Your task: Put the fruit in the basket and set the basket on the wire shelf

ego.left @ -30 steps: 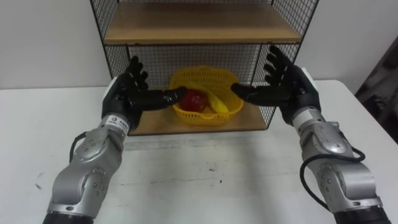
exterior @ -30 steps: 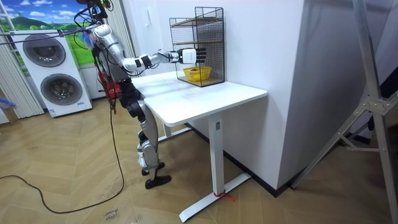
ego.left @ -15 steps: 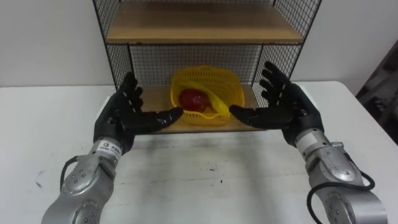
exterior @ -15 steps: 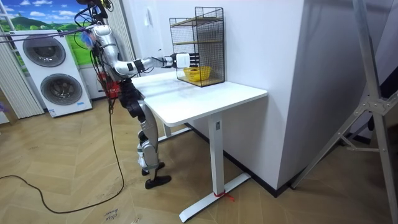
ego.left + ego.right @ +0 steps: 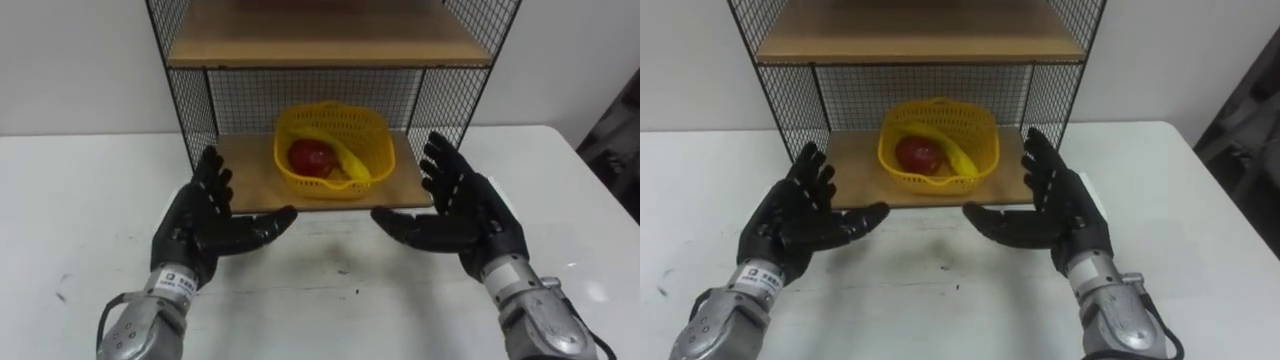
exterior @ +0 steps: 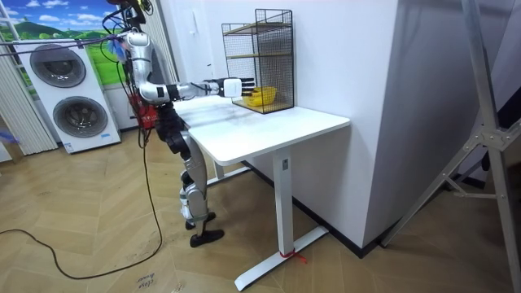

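Observation:
A yellow mesh basket (image 5: 335, 150) stands on the lower wooden board of the black wire shelf (image 5: 190, 95). Inside it lie a red apple (image 5: 311, 157) and a yellow banana (image 5: 349, 160). My left hand (image 5: 200, 222) hovers open over the white table in front of the shelf, palm turned inward. My right hand (image 5: 465, 210) mirrors it on the other side, also open. Both hands are empty and apart from the basket, a little nearer to me than the shelf's front edge. In the room view I stand at the table's end with both arms stretched toward the wire shelf (image 6: 259, 59).
The white table (image 5: 330, 300) spreads wide in front of the shelf. A second wooden board (image 5: 320, 40) sits above the basket. A white wall is behind the shelf. Washing machines (image 6: 69, 98) stand behind me in the room view.
Both hands have drawn back out of the shelf, away from the basket's sides and toward me. The basket stays on the lower board.

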Controlling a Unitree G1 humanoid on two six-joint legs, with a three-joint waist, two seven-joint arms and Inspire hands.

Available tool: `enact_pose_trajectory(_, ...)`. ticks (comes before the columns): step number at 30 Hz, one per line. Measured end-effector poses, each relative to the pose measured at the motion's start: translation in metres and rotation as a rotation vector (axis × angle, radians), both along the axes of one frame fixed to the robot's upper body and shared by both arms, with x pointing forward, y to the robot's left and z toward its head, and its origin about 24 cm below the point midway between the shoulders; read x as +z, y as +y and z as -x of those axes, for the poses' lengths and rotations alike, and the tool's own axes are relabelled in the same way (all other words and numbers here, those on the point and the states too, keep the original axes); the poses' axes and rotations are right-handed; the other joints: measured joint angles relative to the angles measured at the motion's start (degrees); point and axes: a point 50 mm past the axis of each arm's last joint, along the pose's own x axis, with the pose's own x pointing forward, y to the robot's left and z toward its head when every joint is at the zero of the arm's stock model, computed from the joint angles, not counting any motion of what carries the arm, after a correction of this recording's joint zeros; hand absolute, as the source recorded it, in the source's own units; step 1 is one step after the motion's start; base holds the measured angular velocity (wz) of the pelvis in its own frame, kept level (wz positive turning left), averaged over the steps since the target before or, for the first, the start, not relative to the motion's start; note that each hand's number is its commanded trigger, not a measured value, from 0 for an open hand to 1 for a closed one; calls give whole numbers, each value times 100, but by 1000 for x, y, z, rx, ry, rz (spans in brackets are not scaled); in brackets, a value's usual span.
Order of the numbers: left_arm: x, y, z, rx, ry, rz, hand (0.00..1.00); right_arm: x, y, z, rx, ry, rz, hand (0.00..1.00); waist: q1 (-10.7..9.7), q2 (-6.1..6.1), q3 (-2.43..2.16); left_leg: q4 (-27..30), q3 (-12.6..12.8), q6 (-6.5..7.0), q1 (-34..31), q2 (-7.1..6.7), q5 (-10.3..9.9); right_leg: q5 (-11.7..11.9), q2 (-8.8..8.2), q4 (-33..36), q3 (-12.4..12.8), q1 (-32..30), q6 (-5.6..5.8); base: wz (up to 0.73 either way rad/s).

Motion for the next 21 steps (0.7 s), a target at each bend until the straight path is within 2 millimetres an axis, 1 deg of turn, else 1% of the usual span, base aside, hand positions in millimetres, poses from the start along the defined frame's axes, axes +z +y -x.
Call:
enact_pose_trajectory(2, 0, 2, 6, 0, -9, -4, 0, -1, -1, 7, -9, -4, -1, 0, 0, 23, 2, 3, 0, -1, 4, 1, 1, -2, -1, 0, 2, 9, 1, 0)
enact_pose_trajectory(5, -4, 6, 18, 7, 9, -4, 0, -6, -4, 18, -24, 21, -3, 0, 2, 75, -38, 14, 0, 2, 15, 0, -3, -16, -1, 13, 19, 18, 13, 0)
enact_pose_trajectory(6, -5, 6, 22, 9, 16, -3, 0, -8, -5, 21, -33, 30, -4, 0, 12, 96, -52, 16, 0, 4, 17, -1, -5, -29, -1, 14, 20, 19, -3, 0)
enact_pose_trajectory(9, -3, 10, 29, 18, 8, -6, 0, -8, -9, 23, -59, 31, 2, 0, -2, 124, -50, 17, -3, 4, 14, -3, -6, -37, -2, 14, 21, 14, -14, 0)
enact_pose_trajectory(11, 5, 12, 29, 28, -30, -8, 0, -3, -14, 24, -89, 11, 9, 0, 7, 129, -42, 13, -8, 4, 12, -4, -6, -41, 0, 16, 31, 12, -11, 0)
enact_pose_trajectory(12, 11, 15, 28, 42, -61, -13, 0, 3, -17, 23, -111, -19, 14, 0, 13, 139, -22, 12, -10, 3, 10, -5, -6, -41, 1, 16, 35, 10, -10, 0)
enact_pose_trajectory(13, 14, 18, 27, 52, -77, -18, 0, 6, -19, 23, -121, -36, 17, 0, 7, 142, -16, 13, -9, 3, 6, -5, -6, -41, 2, 16, 34, 6, -10, 0)
enact_pose_trajectory(16, 30, 40, 27, 150, -155, -61, 0, 21, -30, 26, -207, -117, 39, 0, 9, 154, -7, 18, -30, 2, -38, -5, -5, -41, 7, 8, 30, -24, -7, 1)
enact_pose_trajectory(19, 43, 54, 29, 235, -217, -99, 0, 27, -40, 32, -279, -147, 57, 0, 15, 159, -2, 17, -57, -2, -72, -10, -2, -25, 4, 2, 8, -42, 15, 5)
enact_pose_trajectory(21, 53, 67, 32, 325, -257, -126, 0, 33, -48, 35, -348, -169, 72, 0, 20, 191, -6, 16, -70, -4, -91, -13, 1, -23, 4, 3, -3, -63, 17, 0)
